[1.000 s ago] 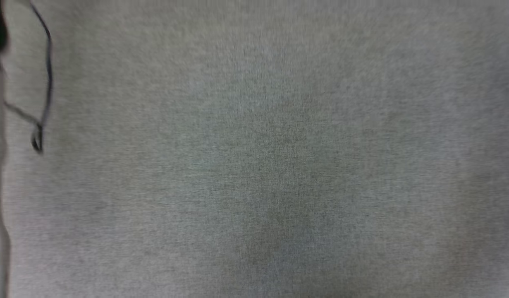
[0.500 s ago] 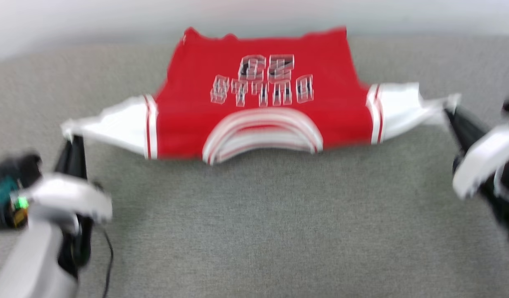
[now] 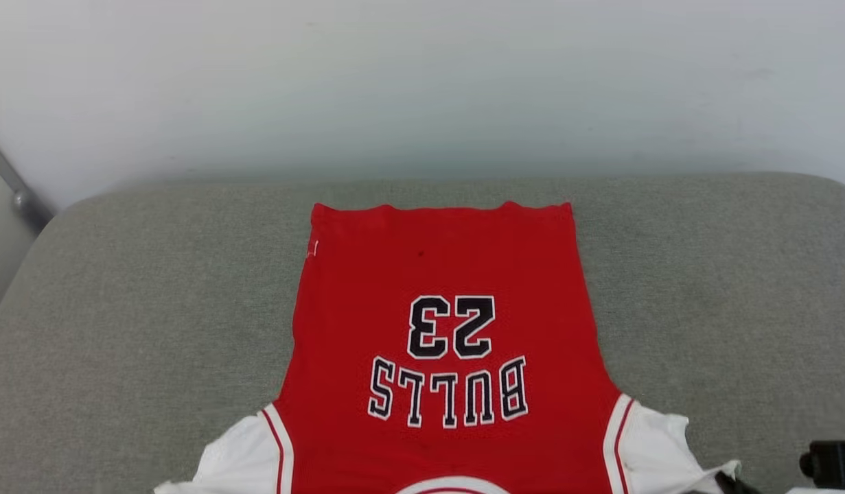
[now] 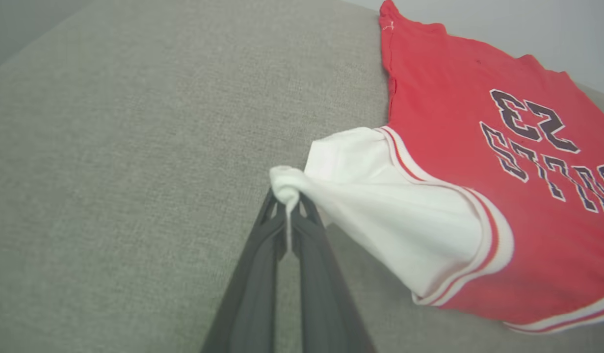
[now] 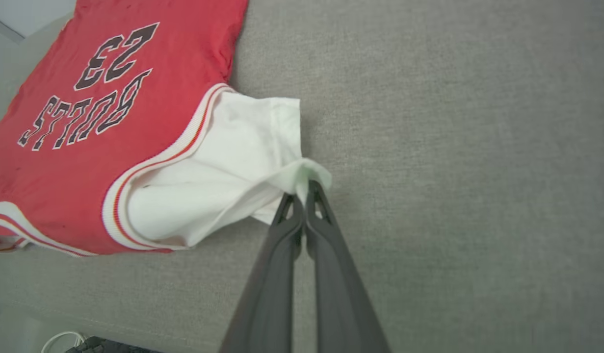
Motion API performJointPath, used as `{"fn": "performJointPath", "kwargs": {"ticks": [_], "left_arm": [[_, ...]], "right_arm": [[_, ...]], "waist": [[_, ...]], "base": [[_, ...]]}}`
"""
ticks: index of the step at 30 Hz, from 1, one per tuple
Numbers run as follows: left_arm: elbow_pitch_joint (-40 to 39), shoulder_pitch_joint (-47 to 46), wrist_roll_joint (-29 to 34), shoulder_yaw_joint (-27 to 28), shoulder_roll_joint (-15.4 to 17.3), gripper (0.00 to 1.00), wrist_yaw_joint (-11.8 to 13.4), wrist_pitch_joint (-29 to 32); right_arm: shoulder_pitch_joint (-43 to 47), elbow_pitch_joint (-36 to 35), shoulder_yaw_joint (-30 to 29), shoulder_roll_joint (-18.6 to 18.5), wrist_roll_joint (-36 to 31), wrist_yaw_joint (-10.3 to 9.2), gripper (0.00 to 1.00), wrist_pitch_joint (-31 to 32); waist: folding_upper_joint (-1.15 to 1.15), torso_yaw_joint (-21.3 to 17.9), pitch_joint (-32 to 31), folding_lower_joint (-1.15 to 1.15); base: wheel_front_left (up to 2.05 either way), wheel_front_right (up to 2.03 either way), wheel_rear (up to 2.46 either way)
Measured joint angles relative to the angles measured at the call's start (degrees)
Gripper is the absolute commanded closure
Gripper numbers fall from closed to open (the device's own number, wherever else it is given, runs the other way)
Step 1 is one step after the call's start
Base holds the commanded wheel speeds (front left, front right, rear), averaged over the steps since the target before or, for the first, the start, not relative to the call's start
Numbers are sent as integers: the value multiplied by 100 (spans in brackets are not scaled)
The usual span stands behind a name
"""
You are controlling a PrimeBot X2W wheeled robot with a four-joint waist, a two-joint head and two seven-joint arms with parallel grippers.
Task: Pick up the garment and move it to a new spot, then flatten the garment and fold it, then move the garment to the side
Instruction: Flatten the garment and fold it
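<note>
Since half a second ago the head camera has swung upward, so the garment (image 3: pixel 449 274) now shows sharp and low in its view. It lies spread print-up on the grey cushion (image 3: pixel 120 309), hem toward the pale wall (image 3: pixel 422 82): red body, white sleeves with red-white trim, black white-outlined "BULLS 23" reading upside down. The left gripper (image 4: pixel 288 208) pinches one bunched sleeve tip, the right gripper (image 5: pixel 302 196) the other. The head view's bottom edge cuts off collar and sleeve ends.
</note>
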Motion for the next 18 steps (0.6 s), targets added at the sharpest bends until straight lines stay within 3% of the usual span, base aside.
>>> {"fn": "performJointPath", "kwargs": {"ticks": [4, 5, 6, 7, 8, 13, 18], "left_arm": [[-105, 348, 18, -169, 34, 100, 82, 171], [-120, 410, 36, -207, 38, 100, 82, 191], [-130, 438, 45, -249, 37, 100, 80, 202], [-136, 441, 56, -291, 33, 100, 79, 213], [-149, 438, 90, -324, 24, 100, 73, 211], [-314, 177, 183, -359, -46, 100, -10, 32], [-646, -314, 337, -335, -25, 100, -47, -99]], "right_arm": [[566, -209, -177, 163, -345, -1, 100, 324], [660, -240, -214, 204, -405, -2, 92, 372], [729, -267, -222, 227, -487, -1, 64, 432], [769, -283, -242, 276, -506, -2, 25, 486], [779, -299, -256, 333, -511, -2, 0, 520], [232, -559, -466, 365, -698, -2, 0, 415], [-1131, -387, -1011, 335, -795, -3, 0, 198]], "waist": [[0, 72, -72, 1], [0, 85, -82, 0], [0, 98, -86, 1], [0, 112, -86, 1], [0, 125, -83, 2], [0, 177, 77, 3], [0, 215, 498, 4]], "base": [[0, 0, 0], [0, 0, 0], [0, 0, 0], [0, 0, 0], [0, 0, 0], [0, 0, 0], [0, 0, 0]]}}
